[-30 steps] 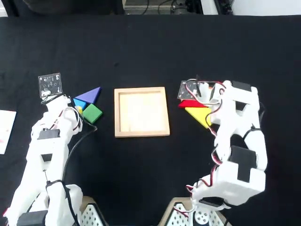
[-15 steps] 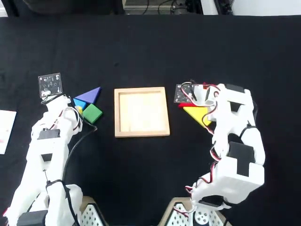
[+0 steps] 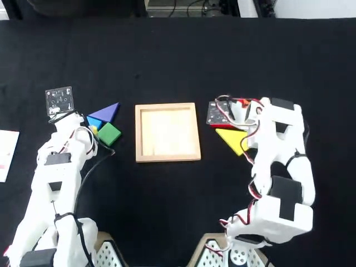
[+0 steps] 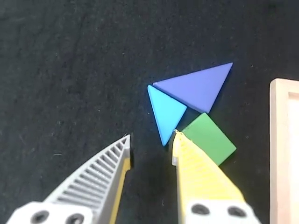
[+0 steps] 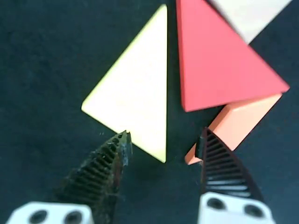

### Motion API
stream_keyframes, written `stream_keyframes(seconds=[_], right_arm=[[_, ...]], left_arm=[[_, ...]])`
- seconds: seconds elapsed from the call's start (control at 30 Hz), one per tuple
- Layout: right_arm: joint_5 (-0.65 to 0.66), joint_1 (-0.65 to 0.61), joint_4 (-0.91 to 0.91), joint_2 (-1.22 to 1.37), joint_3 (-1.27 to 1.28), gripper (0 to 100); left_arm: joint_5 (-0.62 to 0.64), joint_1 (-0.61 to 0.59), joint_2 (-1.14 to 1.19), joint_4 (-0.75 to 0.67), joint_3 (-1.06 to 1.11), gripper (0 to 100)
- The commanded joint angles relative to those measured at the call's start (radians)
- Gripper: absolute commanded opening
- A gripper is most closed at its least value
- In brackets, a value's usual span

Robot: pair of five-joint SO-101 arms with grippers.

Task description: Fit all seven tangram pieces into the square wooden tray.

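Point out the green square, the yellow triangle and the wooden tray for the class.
green square [image 4: 209, 138]: left wrist view, middle of its top face.
yellow triangle [image 5: 135, 105]: right wrist view, middle of its top face.
wooden tray [image 3: 167, 105]: high view, on its far rim.

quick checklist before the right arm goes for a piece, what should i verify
1. Wooden tray empty: ok.
2. Right gripper open: ok.
3. Right gripper over one piece alone: not ok, one fingertip at the yellow triangle, the other over the orange piece.
4. Red triangle apart from the yellow triangle: ok, a gap shows.
5. Left gripper clear of the tray: ok, open by the green square.
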Motion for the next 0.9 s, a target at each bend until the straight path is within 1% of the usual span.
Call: stream_keyframes(seconds=[0.0,0.07,0.13,0.2,0.37,0.47,0.67,0.77,0.87], right_arm=[[-0.015,-0.023,-0.005,0.025,0.004,24.1],[-0.012,-0.040,0.015,0.038,0.002,24.1],[0.026,-0.057,0.074,0.041,-0.001,24.2],[0.038,-0.074,0.117,0.039,-0.002,24.2],[0.037,-0.080,0.086,0.047,0.001,24.2],[0.038,-0.080,0.097,0.047,0.004,24.2],[0.046,-0.084,0.235,0.025,-0.042,24.2],[0.083,-0.083,0.287,0.021,-0.048,24.2],[0.081,-0.094,0.322,0.025,-0.047,25.6]], left_arm=[[0.006,-0.004,-0.002,-0.017,-0.005,15],[0.008,-0.005,-0.002,-0.018,-0.005,15],[0.009,-0.008,-0.002,-0.020,-0.005,15],[0.032,-0.008,-0.002,-0.020,-0.005,15],[0.041,-0.010,-0.002,-0.021,-0.007,15],[0.041,-0.010,-0.002,-0.021,-0.007,15],[0.041,-0.010,-0.002,-0.021,-0.007,15],[0.041,-0.010,-0.002,-0.021,-0.007,15],[0.041,-0.008,-0.002,-0.021,-0.007,15]])
